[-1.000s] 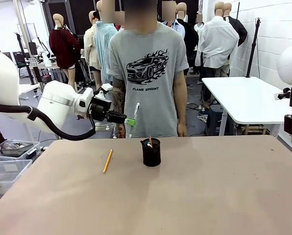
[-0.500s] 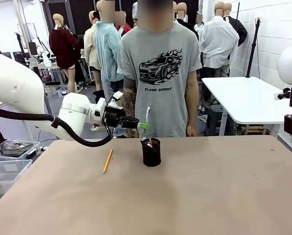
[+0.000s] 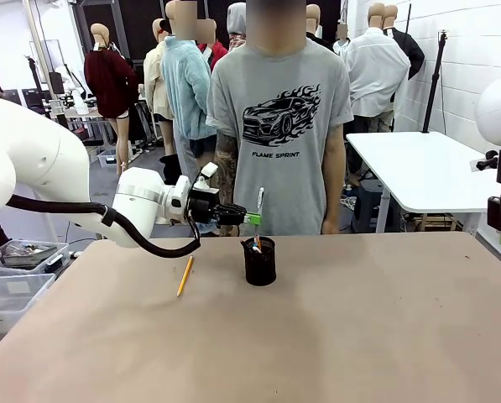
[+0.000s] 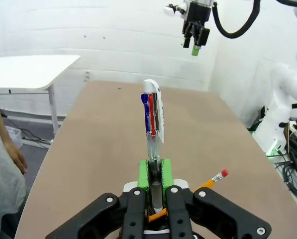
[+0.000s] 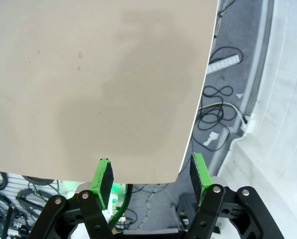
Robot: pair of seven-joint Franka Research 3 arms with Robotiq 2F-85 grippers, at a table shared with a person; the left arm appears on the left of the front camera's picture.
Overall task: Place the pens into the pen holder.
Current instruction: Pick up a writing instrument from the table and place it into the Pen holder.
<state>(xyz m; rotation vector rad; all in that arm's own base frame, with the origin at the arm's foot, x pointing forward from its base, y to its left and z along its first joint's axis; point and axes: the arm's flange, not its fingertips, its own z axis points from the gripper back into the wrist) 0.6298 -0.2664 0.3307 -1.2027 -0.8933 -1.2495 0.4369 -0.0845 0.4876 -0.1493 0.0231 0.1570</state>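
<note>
My left gripper (image 3: 252, 219) is shut on a white-silver pen (image 3: 259, 200) with red and blue clips and holds it upright just above the mouth of the pen holder (image 3: 259, 262), a black mesh cup. A red-tipped pencil (image 3: 257, 242) sticks out of the cup. A yellow pencil (image 3: 185, 275) lies on the table to the cup's left. In the left wrist view the pen (image 4: 153, 119) rises from between the green pads (image 4: 144, 174), and an orange pencil with a red end (image 4: 215, 178) shows beside them. My right gripper (image 5: 150, 174) hangs open and empty over the table's right edge.
A person (image 3: 279, 126) stands at the far edge of the table behind the cup. Plastic bins (image 3: 15, 281) sit off the table's left side. A white table (image 3: 418, 164) stands at the back right. Cables (image 5: 218, 107) lie on the floor beyond the right edge.
My left arm has carried the pen to the right, from left of the cup to just above it. The person has shifted slightly right. The right arm has not moved.
</note>
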